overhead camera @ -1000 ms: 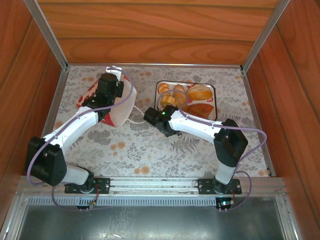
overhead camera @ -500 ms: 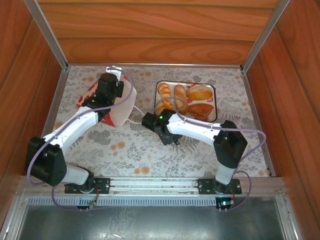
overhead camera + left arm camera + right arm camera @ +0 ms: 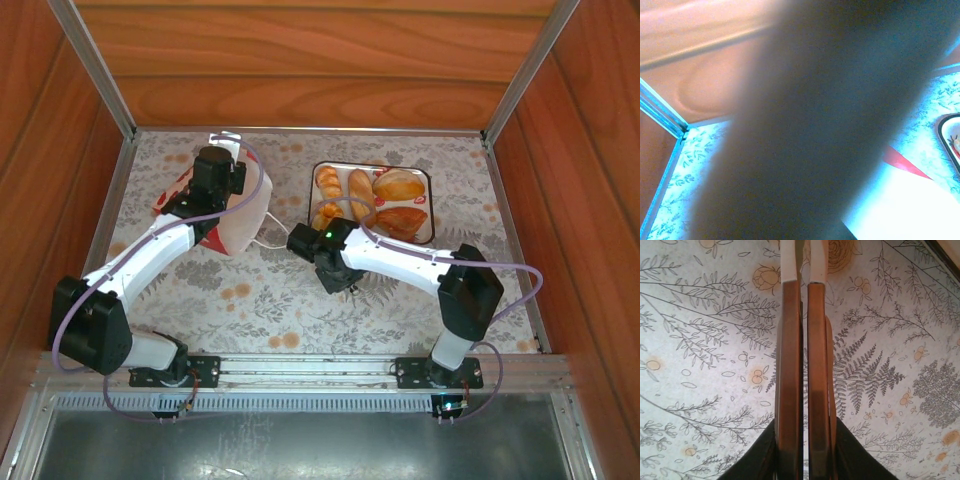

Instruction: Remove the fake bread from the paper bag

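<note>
Swinging its elbow outward since a moment ago, the right arm is holding the right gripper [image 3: 803, 260] over bare tablecloth [image 3: 280, 310] beside the tray [image 3: 372, 165], fingers nearly touching with a thin slit between, gripping nothing. A dark blur is blocking the left wrist view, so I cannot tell what is lying inside the paper bag, where the left gripper is standing nearly shut. Fake bread [image 3: 400, 186] is lying in the tray, with wooden walls [image 3: 320, 60] and metal posts [image 3: 100, 70] enclosing the leaf-printed table.
</note>
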{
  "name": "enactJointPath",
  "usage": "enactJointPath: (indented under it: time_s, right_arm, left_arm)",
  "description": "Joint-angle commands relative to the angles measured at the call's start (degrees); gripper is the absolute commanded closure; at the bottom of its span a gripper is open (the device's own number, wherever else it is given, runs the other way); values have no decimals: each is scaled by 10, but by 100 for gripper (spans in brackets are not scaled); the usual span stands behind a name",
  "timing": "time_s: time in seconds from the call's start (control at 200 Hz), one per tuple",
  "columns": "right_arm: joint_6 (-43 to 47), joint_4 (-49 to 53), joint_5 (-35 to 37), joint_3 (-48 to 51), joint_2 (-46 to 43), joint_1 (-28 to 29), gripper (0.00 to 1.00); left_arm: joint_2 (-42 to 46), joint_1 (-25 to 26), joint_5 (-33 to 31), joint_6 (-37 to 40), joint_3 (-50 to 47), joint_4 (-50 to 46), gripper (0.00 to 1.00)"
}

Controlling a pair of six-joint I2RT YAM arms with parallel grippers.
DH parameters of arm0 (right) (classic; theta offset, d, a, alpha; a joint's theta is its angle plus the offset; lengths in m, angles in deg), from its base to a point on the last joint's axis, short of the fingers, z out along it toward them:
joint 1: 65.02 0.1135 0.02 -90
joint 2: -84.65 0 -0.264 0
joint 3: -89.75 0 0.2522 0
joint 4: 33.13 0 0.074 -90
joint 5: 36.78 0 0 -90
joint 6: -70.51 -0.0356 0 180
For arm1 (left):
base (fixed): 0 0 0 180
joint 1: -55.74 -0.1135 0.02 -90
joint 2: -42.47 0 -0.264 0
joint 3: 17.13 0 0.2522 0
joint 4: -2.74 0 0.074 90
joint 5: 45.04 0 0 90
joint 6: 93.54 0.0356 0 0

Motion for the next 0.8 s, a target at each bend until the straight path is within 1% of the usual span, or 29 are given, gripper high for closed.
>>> enactJointPath:
  time_s: [0.0,0.11,0.2,0.355,0.38,0.53,0.8]
  right_arm:
    - [0,8,-18,-33,-53,-6,88]
    - [2,-12,-41,-44,-73,-12,90]
    - [3,-32,-59,-58,-69,-23,92]
    - [3,-58,-80,-92,-35,-45,93]
    - [4,-61,-83,-98,-13,-48,93]
    - [1,-66,-98,-122,33,-69,95]
    - [-6,-73,-109,-104,43,-102,95]
  left_arm:
    - [19,-4,5,-4,-3,0,100]
    - [28,-4,8,-6,-9,0,100]
    - [35,-4,9,-8,-13,0,100]
    - [41,-4,13,-5,-16,0,100]
    - [42,-4,14,-4,-16,0,100]
    - [46,-4,17,-5,-18,0,100]
    - [45,-5,18,-6,-18,0,100]
